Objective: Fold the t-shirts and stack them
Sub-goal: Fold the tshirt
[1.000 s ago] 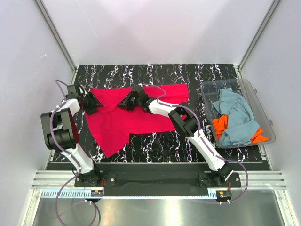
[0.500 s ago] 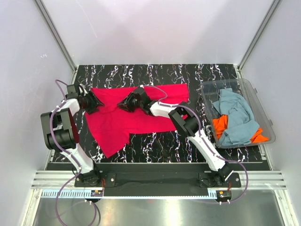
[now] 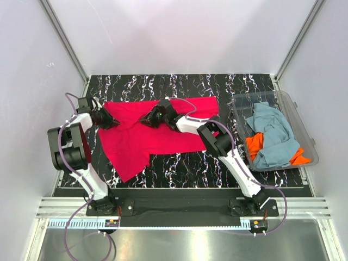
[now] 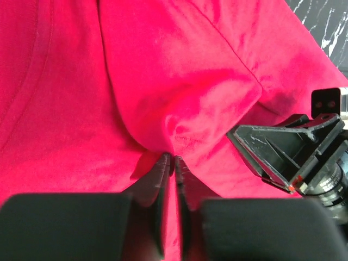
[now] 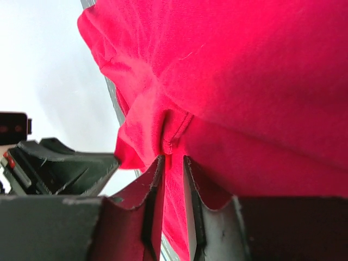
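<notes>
Pinching crimson red soft cloth t-shirt [image 3: 157, 138], spread on black marbled table [image 3: 179, 163]: left gripper [image 4: 170, 159] clamped on a cloth fold, right gripper's fingers a little apart. Suggest closing right gripper on the cloth, then lifting both evenly, edge taut.

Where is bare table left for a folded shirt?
Bare table lies between the red shirt and the near edge, and in a far strip behind it. Crowded: the shirt's left half, where left hand pinches it and right hand is close by; the tub is full.

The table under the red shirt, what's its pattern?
Black with white marble-like veining; the table shows best in the top external view.
</notes>
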Motion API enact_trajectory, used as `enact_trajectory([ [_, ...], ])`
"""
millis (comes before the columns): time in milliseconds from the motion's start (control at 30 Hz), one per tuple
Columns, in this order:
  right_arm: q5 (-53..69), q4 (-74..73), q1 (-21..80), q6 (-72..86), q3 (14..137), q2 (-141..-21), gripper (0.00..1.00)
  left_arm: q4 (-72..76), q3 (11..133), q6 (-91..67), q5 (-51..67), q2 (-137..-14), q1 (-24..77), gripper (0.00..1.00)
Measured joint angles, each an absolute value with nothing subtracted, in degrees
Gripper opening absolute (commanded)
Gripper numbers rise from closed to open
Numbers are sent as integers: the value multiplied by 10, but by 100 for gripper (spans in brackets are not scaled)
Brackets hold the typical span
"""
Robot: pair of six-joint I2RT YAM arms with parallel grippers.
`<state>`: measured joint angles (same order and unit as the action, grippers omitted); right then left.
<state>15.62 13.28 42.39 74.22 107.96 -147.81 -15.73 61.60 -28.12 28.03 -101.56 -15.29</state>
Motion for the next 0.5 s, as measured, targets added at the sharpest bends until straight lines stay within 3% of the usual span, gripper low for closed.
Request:
enact_trajectory([
  [333, 171, 117, 424, 743, 1093, -1479, 26, -157, 670, -293, 272, -1050, -158, 1],
  [500, 172, 113, 425, 745, 1122, -1484, 27, -156, 676, -300, 272, -1053, -159, 14],
])
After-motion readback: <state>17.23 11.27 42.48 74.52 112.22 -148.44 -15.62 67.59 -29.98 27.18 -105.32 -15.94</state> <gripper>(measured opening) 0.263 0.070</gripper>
